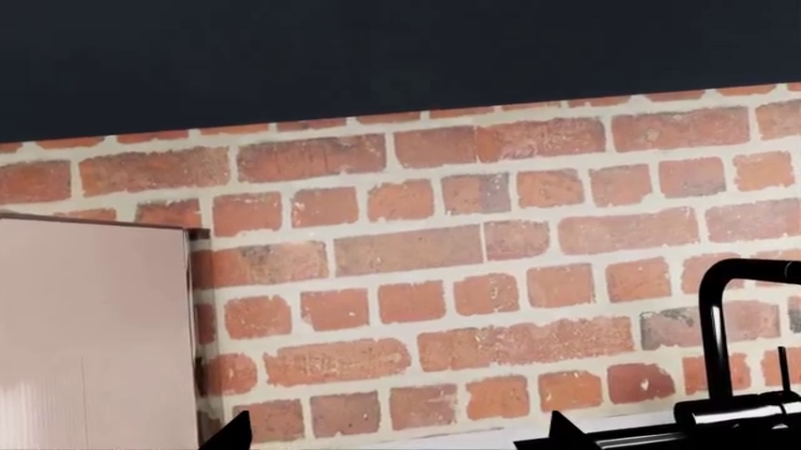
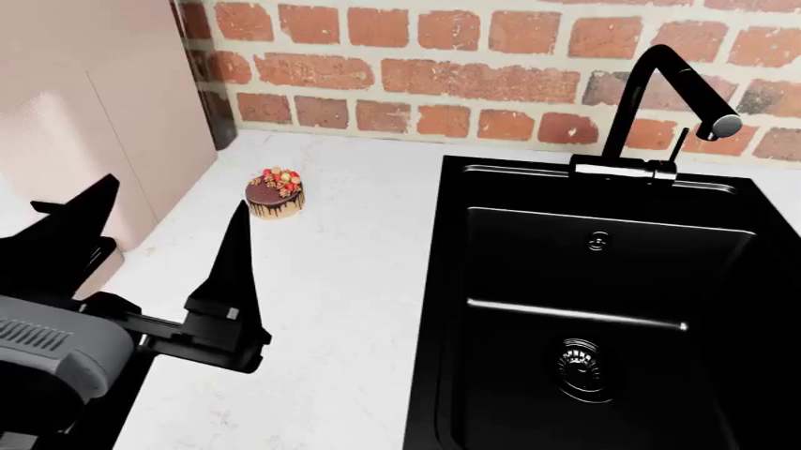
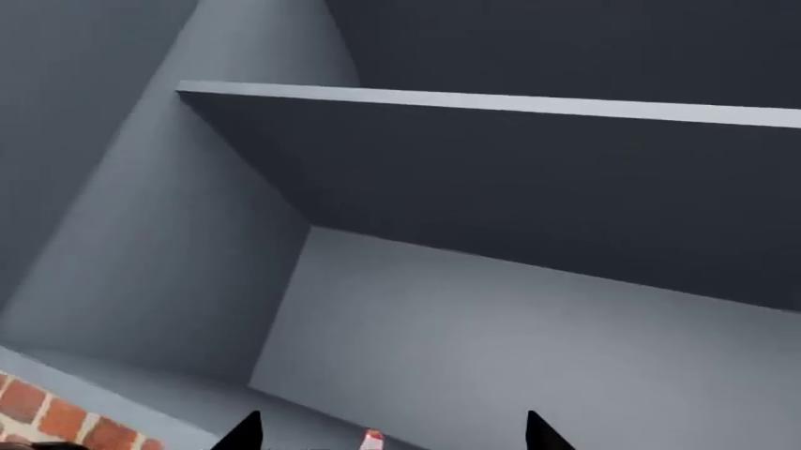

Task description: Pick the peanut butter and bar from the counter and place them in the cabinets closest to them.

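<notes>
In the head view my left gripper (image 2: 173, 194) hovers open over the left end of the white counter (image 2: 338, 281), with nothing between its black fingers. Its wrist view faces the brick wall, and its fingertips (image 1: 235, 432) stand wide apart. My right gripper (image 3: 392, 434) does not show in the head view. Its own view shows it open and pointing into a grey cabinet (image 3: 476, 309) under a shelf (image 3: 501, 101). A tiny red-and-white tip (image 3: 371, 439) pokes up between its fingertips; I cannot tell what it is. I see neither the peanut butter nor the bar.
A small round chocolate cake (image 2: 276, 193) sits on the counter near the wall. A pink cabinet side (image 2: 88, 103) stands close to the left gripper. The black sink (image 2: 601, 309) and black faucet (image 2: 657, 94) fill the right side, with the brick wall (image 2: 501, 56) behind.
</notes>
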Controlling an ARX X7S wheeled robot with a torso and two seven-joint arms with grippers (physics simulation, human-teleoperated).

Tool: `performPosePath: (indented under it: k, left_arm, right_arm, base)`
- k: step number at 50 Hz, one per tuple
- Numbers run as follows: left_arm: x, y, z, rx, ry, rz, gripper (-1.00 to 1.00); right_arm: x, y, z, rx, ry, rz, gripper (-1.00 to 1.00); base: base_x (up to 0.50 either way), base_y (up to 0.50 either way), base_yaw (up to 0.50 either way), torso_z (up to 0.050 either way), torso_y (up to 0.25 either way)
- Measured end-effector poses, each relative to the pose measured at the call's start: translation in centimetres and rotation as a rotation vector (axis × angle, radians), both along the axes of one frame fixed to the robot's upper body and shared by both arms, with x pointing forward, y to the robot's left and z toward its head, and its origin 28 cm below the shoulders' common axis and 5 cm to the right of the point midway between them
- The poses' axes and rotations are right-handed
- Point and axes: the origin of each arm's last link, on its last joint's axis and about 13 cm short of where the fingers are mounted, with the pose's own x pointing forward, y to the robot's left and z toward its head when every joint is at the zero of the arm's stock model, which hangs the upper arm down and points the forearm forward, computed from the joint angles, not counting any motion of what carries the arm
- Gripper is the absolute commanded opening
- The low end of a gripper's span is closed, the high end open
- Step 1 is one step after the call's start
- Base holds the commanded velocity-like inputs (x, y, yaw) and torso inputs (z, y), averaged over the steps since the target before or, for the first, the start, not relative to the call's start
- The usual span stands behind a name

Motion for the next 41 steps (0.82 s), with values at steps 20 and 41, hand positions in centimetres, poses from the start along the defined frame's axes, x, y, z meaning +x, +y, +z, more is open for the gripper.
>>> performPosePath:
  k: [20, 41]
  left_arm:
    - [0.1, 0.0, -0.2, -0.001, 0.004, -0.002, 1.00]
    - [0.3, -0.1, -0.2, 0.002, 0.006, -0.004, 1.00]
  right_arm:
    - [-0.6, -1.1, -3.2, -0.036, -0.072, 0.108, 1.00]
    - [-0.6, -1.6, -6.3, -0.147, -0.039, 0.337, 1.00]
  base:
    - [0.00, 0.00, 0.00, 0.000, 0.000]
    - [0.00, 0.00, 0.00, 0.000, 0.000]
